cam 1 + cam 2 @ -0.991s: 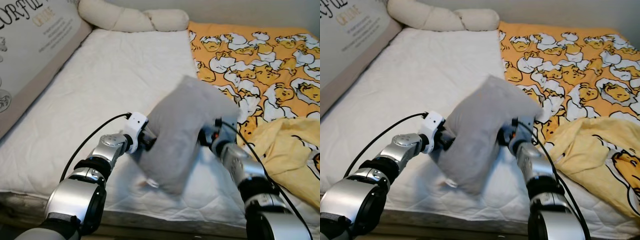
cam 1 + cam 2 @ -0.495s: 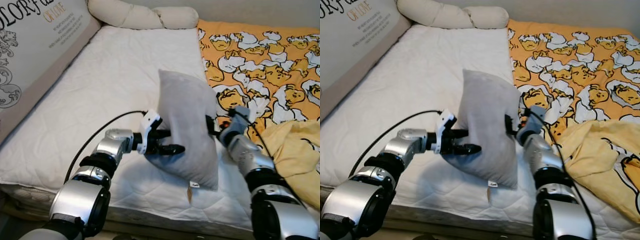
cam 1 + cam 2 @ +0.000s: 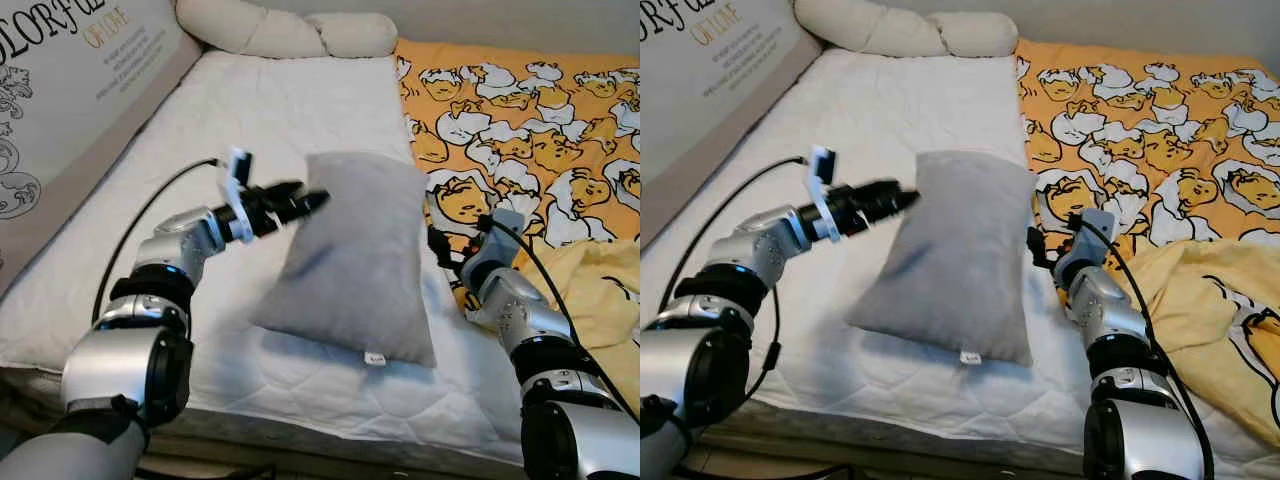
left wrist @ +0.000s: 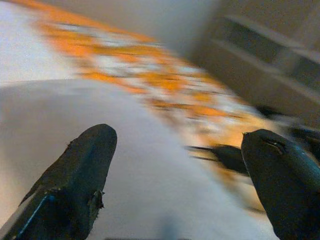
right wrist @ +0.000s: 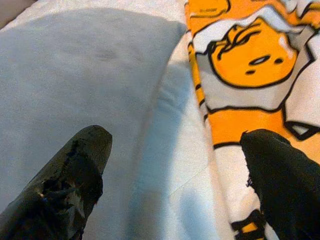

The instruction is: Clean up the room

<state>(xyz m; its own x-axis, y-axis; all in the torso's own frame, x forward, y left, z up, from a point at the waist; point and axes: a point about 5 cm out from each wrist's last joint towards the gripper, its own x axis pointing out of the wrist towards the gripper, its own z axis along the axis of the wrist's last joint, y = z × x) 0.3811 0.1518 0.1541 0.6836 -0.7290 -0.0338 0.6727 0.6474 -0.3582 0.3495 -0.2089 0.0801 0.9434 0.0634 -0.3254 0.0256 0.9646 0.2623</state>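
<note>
Grey and plump, the pillow [image 3: 352, 260] lies flat on the white mattress [image 3: 250, 130] just beside the orange patterned blanket [image 3: 520, 110], with neither gripper holding it. The left gripper [image 3: 300, 203] hovers at its upper corner and the right gripper [image 3: 437, 245] sits by its far edge, both with jaws spread apart. It looks light, soft and squashy, so pinching a corner or seam should hold better than squeezing the yielding middle.

We get even, soft daylight in both eye views, sharp enough; faint shadow under the grey fabric pillow [image 3: 355, 265]. Left wrist view is badly motion-blurred; right wrist view is sharp.
</note>
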